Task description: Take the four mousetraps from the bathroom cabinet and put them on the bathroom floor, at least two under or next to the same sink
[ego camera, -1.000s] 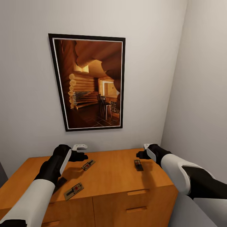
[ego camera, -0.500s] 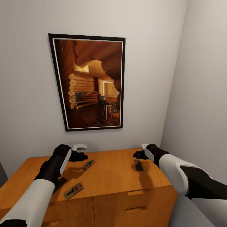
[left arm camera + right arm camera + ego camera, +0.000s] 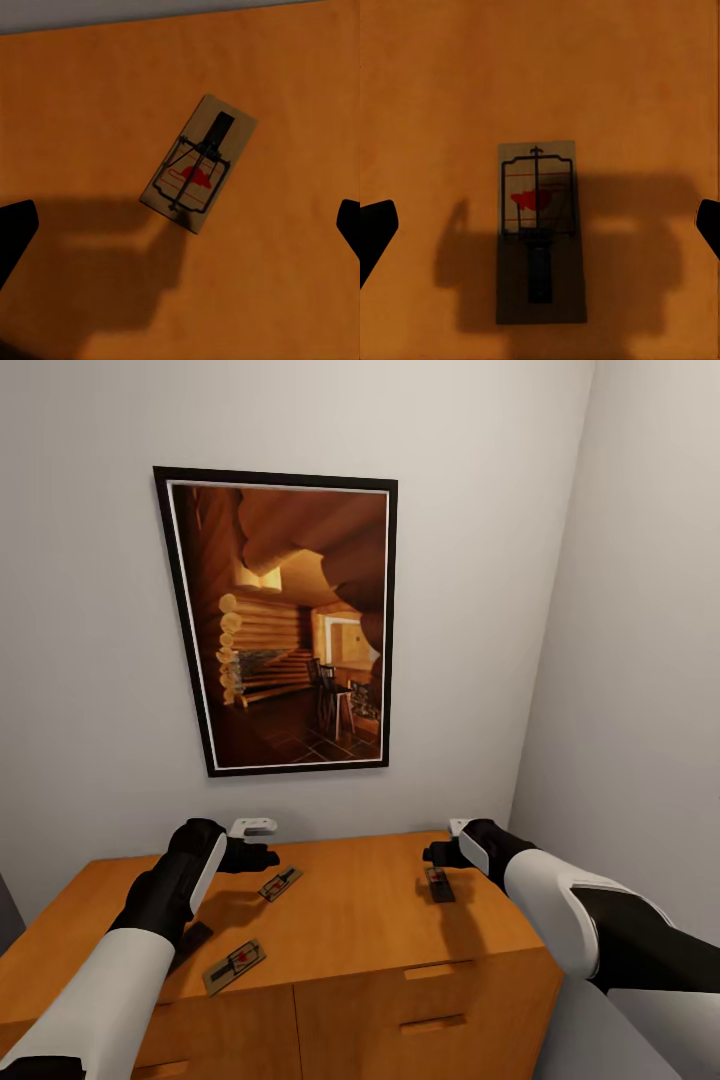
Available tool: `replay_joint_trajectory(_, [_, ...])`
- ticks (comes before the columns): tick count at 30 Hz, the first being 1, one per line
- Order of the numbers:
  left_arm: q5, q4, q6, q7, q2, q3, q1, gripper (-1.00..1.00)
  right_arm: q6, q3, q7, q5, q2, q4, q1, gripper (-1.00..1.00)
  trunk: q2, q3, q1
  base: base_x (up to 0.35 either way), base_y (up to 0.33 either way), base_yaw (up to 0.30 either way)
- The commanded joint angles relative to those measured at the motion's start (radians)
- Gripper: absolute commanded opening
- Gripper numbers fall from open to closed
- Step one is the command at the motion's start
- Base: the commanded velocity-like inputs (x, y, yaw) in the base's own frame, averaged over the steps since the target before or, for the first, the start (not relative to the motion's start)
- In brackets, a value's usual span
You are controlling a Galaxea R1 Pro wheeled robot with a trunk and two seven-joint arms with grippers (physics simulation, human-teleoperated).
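— Looking from the head, what lies on the cabinet (image 3: 350, 910)?

— Three traps show plainly on its flat orange-brown top: a trap (image 3: 281, 883) toward the back edge under the left gripper (image 3: 262, 854), a second trap (image 3: 235, 966) close to the front edge, and a third trap (image 3: 439, 884) near the right edge under the right gripper (image 3: 436, 851). A dark flat shape by the left forearm, near the front edge, is half hidden; I cannot tell what it is. Behind hangs a black-framed picture (image 3: 285, 620) of a log interior on a pale wall (image 3: 90, 610).

— And the wrist cameras?

— They give the detail the head view blurs. The left wrist shows the back trap (image 3: 199, 162) as a thin rectangular wooden board, lying askew, with dark bent wire, a black bar and a red patch at its middle. The right wrist shows its trap (image 3: 538, 232) lying square to the camera, same wire and red spot, half in the gripper's shadow. The wood under both is smooth, faintly grained.

— The grippers?

— Both spread wide: in each wrist view a black fingertip (image 3: 15, 232) sits at either side edge (image 3: 375, 232), the trap between them and well clear. Neither touches or holds anything; each hangs above the top.
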Motion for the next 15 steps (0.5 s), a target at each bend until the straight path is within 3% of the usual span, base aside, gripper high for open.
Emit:
replay_joint_trajectory(1, [0.0,-0.001,0.004,-0.002,0.001,-0.002,-0.001,1.0,0.005,-0.008,0.001,0.008,0.0,-0.001,-0.001,1.0,-0.001,-0.002,0.0,0.0,0.0,0.0])
replay_joint_trajectory(15, [0.0,-0.001,0.004,-0.002,0.001,-0.002,-0.001,1.0,-0.024,-0.008,0.001,0.008,-0.003,0.009,-0.001,1.0,-0.001,-0.002,0.0,0.0,0.0,0.0])
